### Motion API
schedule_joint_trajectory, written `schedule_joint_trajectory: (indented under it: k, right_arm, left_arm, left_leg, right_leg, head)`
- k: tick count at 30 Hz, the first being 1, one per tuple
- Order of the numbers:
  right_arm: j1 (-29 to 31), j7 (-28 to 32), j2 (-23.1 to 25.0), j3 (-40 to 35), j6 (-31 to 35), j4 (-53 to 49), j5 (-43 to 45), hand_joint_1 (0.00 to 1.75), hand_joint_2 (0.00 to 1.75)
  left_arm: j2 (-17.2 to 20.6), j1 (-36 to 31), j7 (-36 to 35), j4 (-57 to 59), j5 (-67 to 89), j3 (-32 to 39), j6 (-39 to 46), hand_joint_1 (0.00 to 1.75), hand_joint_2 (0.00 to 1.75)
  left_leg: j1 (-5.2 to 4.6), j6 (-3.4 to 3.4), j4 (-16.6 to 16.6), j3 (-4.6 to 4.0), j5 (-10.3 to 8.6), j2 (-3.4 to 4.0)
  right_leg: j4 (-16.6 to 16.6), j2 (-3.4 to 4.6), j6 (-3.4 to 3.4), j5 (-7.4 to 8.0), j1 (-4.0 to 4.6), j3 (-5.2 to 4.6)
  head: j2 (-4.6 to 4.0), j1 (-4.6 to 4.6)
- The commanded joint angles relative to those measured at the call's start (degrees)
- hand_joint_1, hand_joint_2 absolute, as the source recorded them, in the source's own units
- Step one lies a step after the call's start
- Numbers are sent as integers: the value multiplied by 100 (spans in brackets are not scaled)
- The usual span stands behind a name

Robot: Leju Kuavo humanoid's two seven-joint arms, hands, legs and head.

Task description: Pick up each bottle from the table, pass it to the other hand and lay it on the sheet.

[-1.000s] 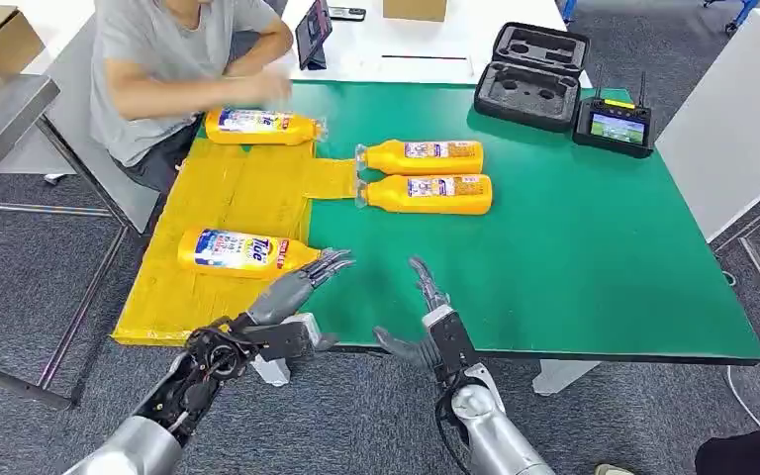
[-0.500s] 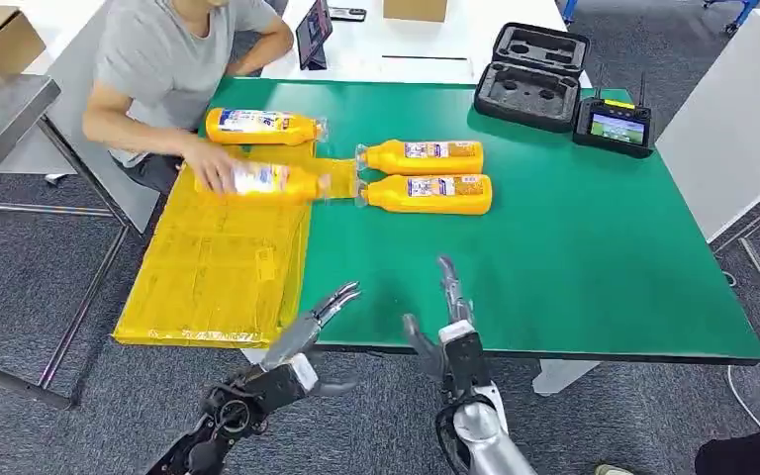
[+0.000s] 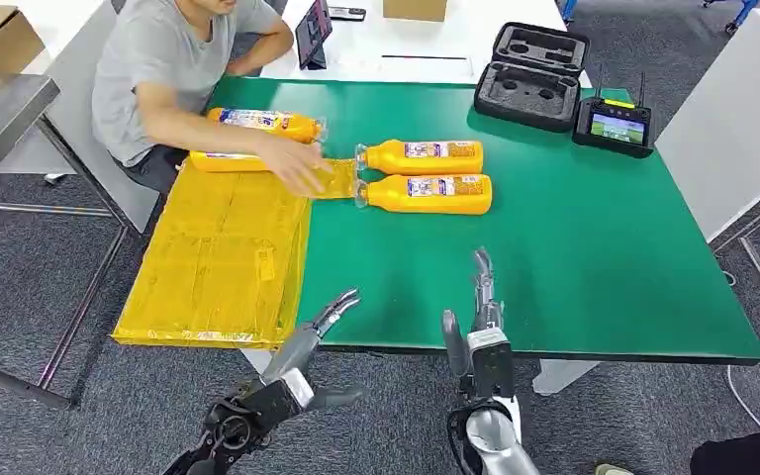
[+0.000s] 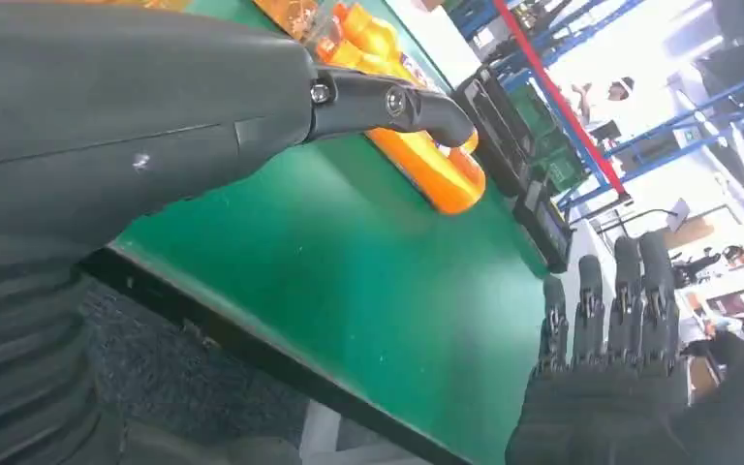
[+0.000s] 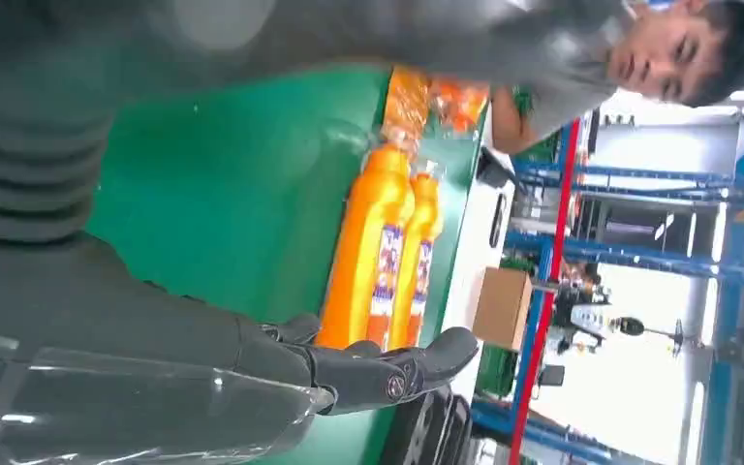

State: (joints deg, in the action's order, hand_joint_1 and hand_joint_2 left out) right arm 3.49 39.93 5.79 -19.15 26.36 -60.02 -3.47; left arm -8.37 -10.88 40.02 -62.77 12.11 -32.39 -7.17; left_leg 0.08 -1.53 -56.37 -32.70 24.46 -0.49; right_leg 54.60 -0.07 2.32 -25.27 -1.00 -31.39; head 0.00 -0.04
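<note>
Both empty: left robot hand [image 3: 319, 328] and right robot hand [image 3: 479, 319] wait open-fingered at the tabletop [image 3: 594, 267] edge, while two bottles [image 3: 426, 175] beside the sheet [image 3: 223, 262] await pickup.

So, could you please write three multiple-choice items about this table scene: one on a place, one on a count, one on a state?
1. Where is the black controller with the lit screen?
A. on the yellow sheet
B. at the table's far right corner, beside the black foam case
C. in the person's hand

2. How many orange bottles lie on the table?
A. two
B. four
C. six

3. What do the left hand and right hand hold?
A. nothing
B. a bottle each
C. the sheet

Answers: 1 B, it stands by the case on the green table. 2 B, two bottles side by side on the green, two by the person's arm. 3 A, both hands hover open at the near edge.
</note>
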Motion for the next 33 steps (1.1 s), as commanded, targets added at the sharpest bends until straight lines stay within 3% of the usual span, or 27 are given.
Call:
schedule_joint_trajectory:
  k: [1,5,6,7,13,14,16,23,25,28,31,33]
  right_arm:
    - [115,7,-36,96,-110,83,57,0,175]
    - [55,7,-47,-26,132,-31,-99,0,175]
    - [102,7,-172,-333,1027,-85,-650,0,175]
    - [114,7,-175,-309,1364,-76,-1198,0,175]
    - [114,7,-175,-309,1364,-76,-1198,0,175]
    - [66,7,-93,-2,1364,-194,-1671,0,175]
    - [105,7,-94,-180,1364,-190,-1343,0,175]
    - [65,7,-23,464,1364,-355,-2213,0,175]
    - [62,7,40,696,1364,-263,-2692,0,175]
    - [-7,7,241,1189,1364,-213,-4391,0,175]
    - [102,7,326,1489,1364,-5,-5160,0,175]
    - [596,-147,212,1694,1364,833,-5409,0,175]
  left_arm:
    - [174,-51,-2,113,139,-108,132,0,175]
    - [252,80,-2,-1,200,-77,115,0,175]
    - [262,83,-2,-19,189,-102,108,0,175]
    - [262,60,-2,-8,172,-131,91,0,175]
    - [262,60,-2,-8,172,-131,91,0,175]
    - [234,21,-2,24,170,-143,83,0,175]
    - [218,-16,-2,60,138,-149,84,0,175]
    - [197,-132,-2,102,-9,-210,81,0,175]
    - [169,-162,-2,135,13,-210,54,0,175]
    - [134,-191,-2,163,61,-230,5,0,175]
    - [165,-177,-2,134,85,-275,-2,0,175]
    - [195,-167,-2,48,9,-284,-19,0,175]
  left_leg:
    - [3,8,-2,9,3,8]
    - [3,6,0,7,3,9]
    - [5,10,-5,12,8,16]
    - [4,8,-2,11,7,17]
    - [4,7,-3,11,8,14]
    - [2,6,-1,9,4,9]
    - [4,8,-6,4,4,4]
    - [2,6,-3,2,1,1]
    - [4,6,-4,3,2,-2]
    - [3,6,-3,4,2,-4]
    - [3,6,0,6,1,-1]
    - [1,5,2,7,-1,0]
  right_leg:
    - [2,5,-11,-1,5,8]
    - [0,6,-8,0,5,5]
    - [4,12,-13,-4,7,8]
    - [2,13,-12,-3,6,7]
    - [2,10,-10,-4,6,10]
    - [1,6,-9,-2,3,8]
    - [6,1,-11,-3,5,5]
    - [4,-2,-9,-2,3,1]
    - [3,-5,-9,-3,5,5]
    - [2,-7,-9,-4,4,6]
    - [0,-3,-8,-2,4,6]
    - [-1,-2,-6,0,2,6]
  head:
    - [0,2]
    - [0,0]
    - [0,0]
    - [0,0]
    - [0,0]
    - [0,0]
    - [0,0]
    - [0,0]
    - [0,0]
    - [0,0]
    - [0,0]
    - [0,0]
